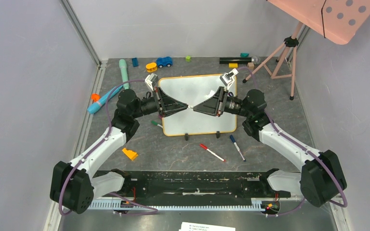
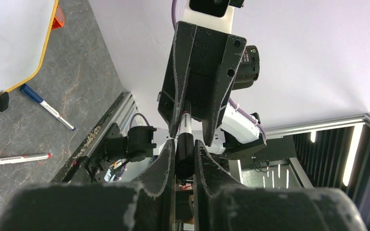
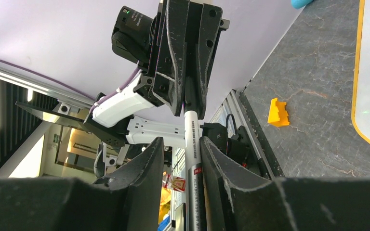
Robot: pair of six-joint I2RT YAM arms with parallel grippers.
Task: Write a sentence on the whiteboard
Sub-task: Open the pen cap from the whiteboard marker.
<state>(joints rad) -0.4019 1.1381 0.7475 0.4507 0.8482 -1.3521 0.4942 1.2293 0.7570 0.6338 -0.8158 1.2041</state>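
Right now the whiteboard is lying flat on the grey worktop, roughly in the middle of it, with its orange frame all round and its two small black feet pointing toward the arm bases. Both arms are reaching in over the whiteboard from opposite sides, and their tips are meeting nose to nose above its centre.

A marker is bridging the two tips. The left pincer is clamping tightly on the marker's dark end. The right pincer is sitting narrow around the white barrel, one finger lying against it. A sliver of gap is showing on the other side, so I cannot tell whether that grip is firm.

Just off the whiteboard's near edge, a red marker and a blue-capped marker are lying loose on the worktop. An orange block is sitting beyond the whiteboard's near left corner. Past the whiteboard's far edge, a blue toy car is resting beside a yellow piece.
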